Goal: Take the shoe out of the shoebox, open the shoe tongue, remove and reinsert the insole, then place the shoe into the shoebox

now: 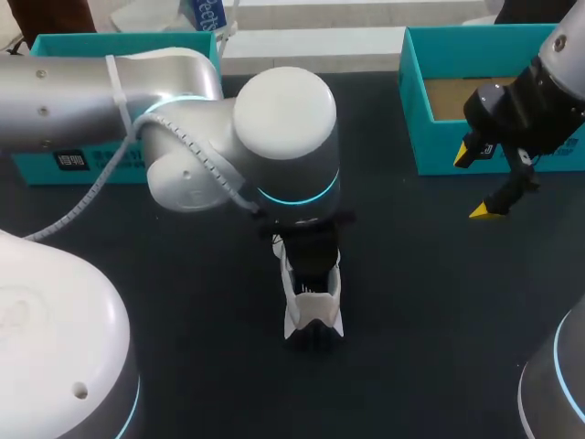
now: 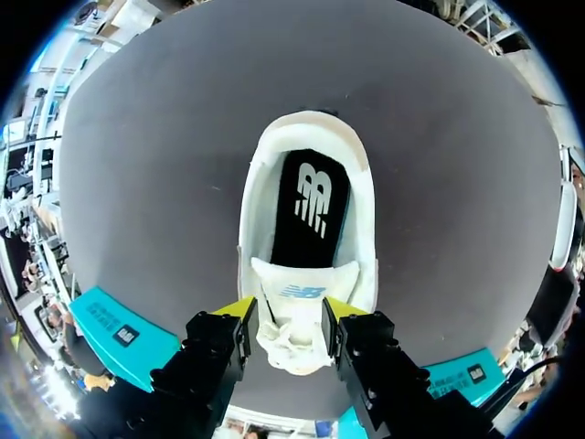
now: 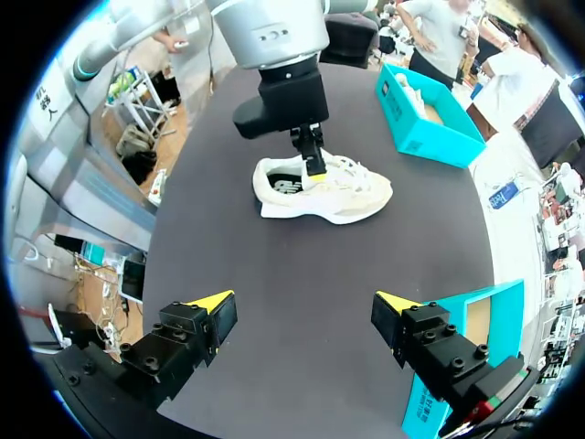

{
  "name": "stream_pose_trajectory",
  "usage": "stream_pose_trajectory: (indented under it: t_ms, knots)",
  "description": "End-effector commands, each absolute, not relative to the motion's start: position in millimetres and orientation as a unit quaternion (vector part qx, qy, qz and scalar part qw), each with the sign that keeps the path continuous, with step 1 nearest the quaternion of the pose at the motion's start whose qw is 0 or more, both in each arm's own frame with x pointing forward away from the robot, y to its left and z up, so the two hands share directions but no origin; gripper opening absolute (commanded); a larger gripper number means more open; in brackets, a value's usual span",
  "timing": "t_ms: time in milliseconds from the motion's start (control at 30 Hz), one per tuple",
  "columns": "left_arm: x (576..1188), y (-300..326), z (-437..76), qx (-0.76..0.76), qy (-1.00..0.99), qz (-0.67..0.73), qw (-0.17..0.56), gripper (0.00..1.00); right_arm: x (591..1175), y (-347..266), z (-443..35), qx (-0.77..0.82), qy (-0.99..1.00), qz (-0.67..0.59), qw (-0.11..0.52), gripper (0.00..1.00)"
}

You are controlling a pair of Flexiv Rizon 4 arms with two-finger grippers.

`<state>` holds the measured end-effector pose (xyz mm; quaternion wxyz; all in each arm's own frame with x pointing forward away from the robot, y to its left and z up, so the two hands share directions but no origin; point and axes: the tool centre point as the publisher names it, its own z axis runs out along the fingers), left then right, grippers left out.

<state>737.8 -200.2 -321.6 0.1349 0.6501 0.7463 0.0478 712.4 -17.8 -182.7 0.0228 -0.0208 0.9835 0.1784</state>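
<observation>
A white shoe (image 1: 313,309) (image 3: 352,197) lies on the dark table mid-front, with its black insole (image 2: 306,206) showing inside. My left gripper (image 1: 311,261) (image 2: 289,311) points straight down over it. Both yellow tips press the sides of the white tongue (image 2: 302,285), so it is shut on the tongue. My right gripper (image 1: 475,183) (image 3: 304,306) hangs open and empty above the table at the right, just in front of a teal shoebox (image 1: 416,128) (image 3: 462,320) with a brown inside.
A second teal box (image 1: 91,155) (image 3: 416,133) stands at the back left, partly behind my left arm (image 1: 183,137). Dark table surface (image 1: 430,302) lies between the shoe and my right gripper.
</observation>
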Motion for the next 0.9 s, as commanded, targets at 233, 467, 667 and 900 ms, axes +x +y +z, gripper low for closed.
stream_pose_trajectory:
  t_ms: [233,467,667,900]
  knots:
    - [728,-198,-331,0.658,0.743,0.041,0.119,0.44,714,-17,-184,-0.021,0.984,0.177,0.022,1.00]
    - [728,-177,-285,0.571,0.815,0.025,0.097,0.55,714,-17,-184,-0.021,0.984,0.177,0.022,1.00]
    - [722,-165,-274,0.537,0.839,-0.002,0.087,1.00,714,-17,-184,-0.021,0.984,0.177,0.022,1.00]
    - [722,-165,-274,0.537,0.839,-0.002,0.087,1.00,714,-17,-184,-0.021,0.984,0.177,0.022,1.00]
